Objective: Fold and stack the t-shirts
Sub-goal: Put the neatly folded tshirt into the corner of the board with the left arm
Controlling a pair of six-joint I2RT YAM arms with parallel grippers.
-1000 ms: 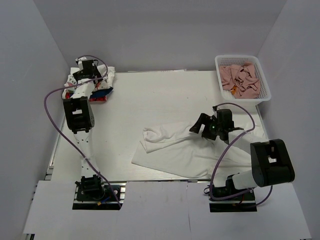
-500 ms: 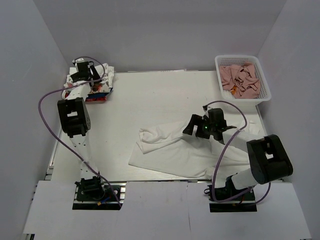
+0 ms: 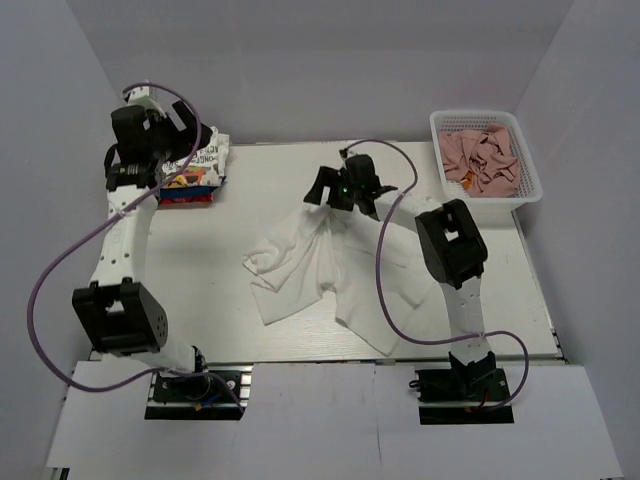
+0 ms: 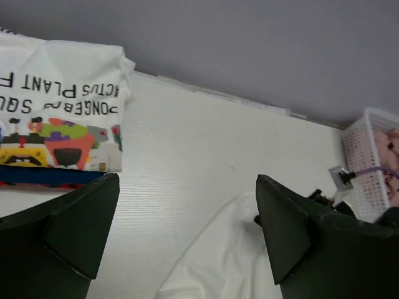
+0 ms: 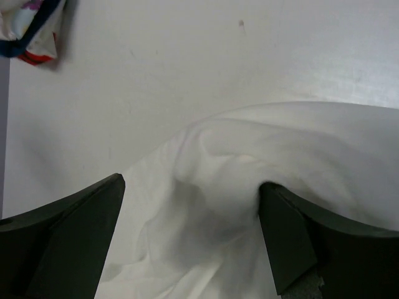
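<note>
Left gripper [image 4: 187, 187]: jaws apart, well left of the plain white t-shirt [image 3: 310, 265].
Right gripper [image 5: 191, 184]: jaws apart, astride its bunched far edge.
Folded stack [image 3: 195, 172]: far left of it.
Table [image 3: 270, 180]: bare between them.

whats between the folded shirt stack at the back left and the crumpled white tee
Only bare tabletop: nothing lies between the folded stack and the white tee, as the top and left wrist views show.

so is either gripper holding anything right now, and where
Nothing is gripped. The right gripper stands open astride a raised fold of the white t-shirt; the left gripper is open and empty.
</note>
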